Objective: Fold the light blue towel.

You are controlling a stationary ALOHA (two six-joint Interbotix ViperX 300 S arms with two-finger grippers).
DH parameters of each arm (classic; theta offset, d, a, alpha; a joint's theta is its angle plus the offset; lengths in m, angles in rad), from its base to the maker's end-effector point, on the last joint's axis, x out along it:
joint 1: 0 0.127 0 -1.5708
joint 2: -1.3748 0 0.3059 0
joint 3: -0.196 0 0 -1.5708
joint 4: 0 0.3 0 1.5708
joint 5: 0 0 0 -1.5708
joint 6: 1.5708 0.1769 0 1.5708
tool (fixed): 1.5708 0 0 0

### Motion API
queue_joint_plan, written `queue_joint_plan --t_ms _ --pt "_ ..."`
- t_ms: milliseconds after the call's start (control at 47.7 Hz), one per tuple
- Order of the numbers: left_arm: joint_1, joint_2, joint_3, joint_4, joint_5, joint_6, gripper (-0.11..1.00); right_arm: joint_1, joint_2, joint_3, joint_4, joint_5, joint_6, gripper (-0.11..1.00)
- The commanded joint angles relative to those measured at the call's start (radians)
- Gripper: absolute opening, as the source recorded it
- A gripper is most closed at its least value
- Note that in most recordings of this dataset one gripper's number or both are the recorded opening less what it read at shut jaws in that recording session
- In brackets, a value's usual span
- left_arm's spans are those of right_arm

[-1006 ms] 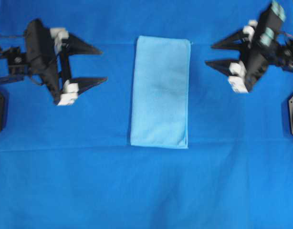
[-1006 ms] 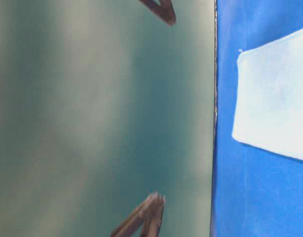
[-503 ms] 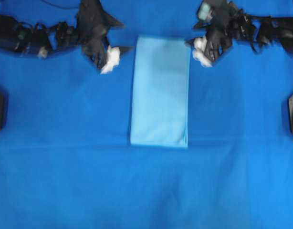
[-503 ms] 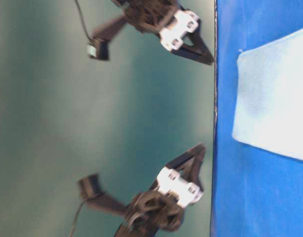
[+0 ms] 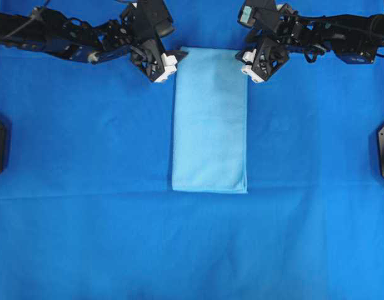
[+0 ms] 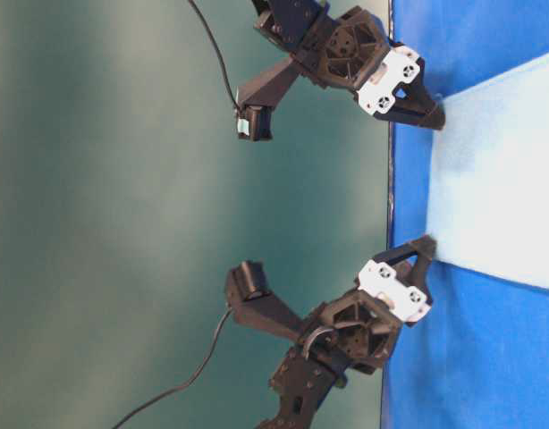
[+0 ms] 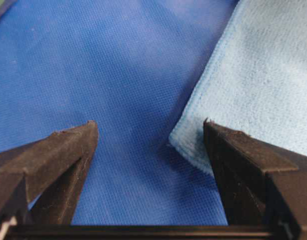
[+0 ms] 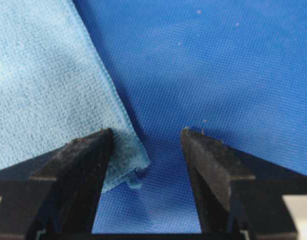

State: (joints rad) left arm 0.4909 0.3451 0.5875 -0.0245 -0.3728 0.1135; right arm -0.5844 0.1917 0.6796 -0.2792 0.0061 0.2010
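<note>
Blue table covering point(image 5: 85, 237), flat light blue towel point(image 5: 210, 125), open claws at corners

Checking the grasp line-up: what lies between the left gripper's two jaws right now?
In the left wrist view, the left gripper is open: between its jaws lie bare table covering and the corner of the light blue towel.

Bright even light, soft shadows; table-level view sideways, perhaps slightly soft.

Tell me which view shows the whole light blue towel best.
The overhead view: the light blue towel lies there complete, a flat rectangle. The table-level view cuts it off at the frame edge; each wrist view shows one corner between open hand fingers.
</note>
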Motion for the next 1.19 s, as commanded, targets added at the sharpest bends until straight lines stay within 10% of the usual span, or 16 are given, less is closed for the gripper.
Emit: queue_joint_plan --t_ms 0,147,356,440,1174 --pt "0.000 0.000 -0.025 0.003 -0.009 0.003 0.81 -0.005 -0.006 -0.011 -0.006 -0.005 -0.002 0.61" --pt "-0.005 0.011 -0.020 0.003 0.003 0.048 0.71 0.000 -0.008 -0.006 -0.008 0.000 -0.002 0.53" --pt "-0.028 0.011 -0.020 0.003 0.023 0.124 0.16 0.017 -0.008 -0.005 -0.006 0.005 0.008 0.03" --pt "-0.028 0.011 -0.021 0.003 0.023 0.124 0.02 0.020 -0.008 -0.005 -0.005 0.012 0.012 0.03" --pt "-0.017 -0.110 -0.028 0.003 0.086 0.206 0.02 0.025 -0.143 0.002 -0.006 0.066 0.015 0.03"
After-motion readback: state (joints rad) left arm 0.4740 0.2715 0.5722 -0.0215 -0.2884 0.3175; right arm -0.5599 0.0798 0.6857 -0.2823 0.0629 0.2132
